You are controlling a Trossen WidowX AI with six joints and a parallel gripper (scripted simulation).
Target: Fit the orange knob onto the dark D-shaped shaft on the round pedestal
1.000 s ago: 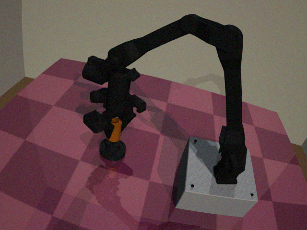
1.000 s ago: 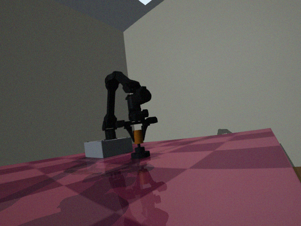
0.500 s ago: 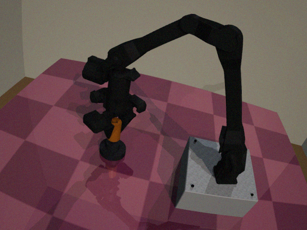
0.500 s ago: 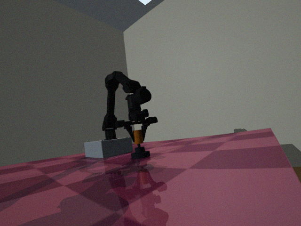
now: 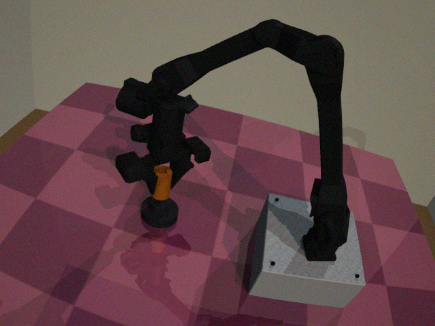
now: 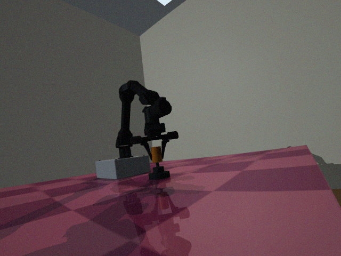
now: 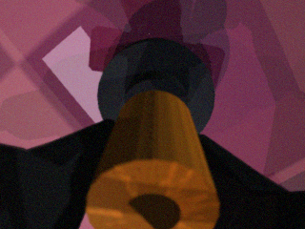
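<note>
Jaws of the gripper (image 5: 162, 185) (image 6: 157, 159) (image 7: 154, 157) clamp the upright orange knob (image 5: 162, 184) (image 6: 156, 154) (image 7: 154, 135) between them, above the round pedestal (image 5: 160, 214) (image 6: 159, 175) (image 7: 154, 59), dark shaft (image 6: 157, 164) visible beneath the knob.

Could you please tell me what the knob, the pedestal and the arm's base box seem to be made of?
The orange knob: perhaps plastic, flat on top with a dark hole. The round pedestal: dark and fairly dull, painted metal or plastic. The base box: possibly metal, from its mottled grey top.
</note>
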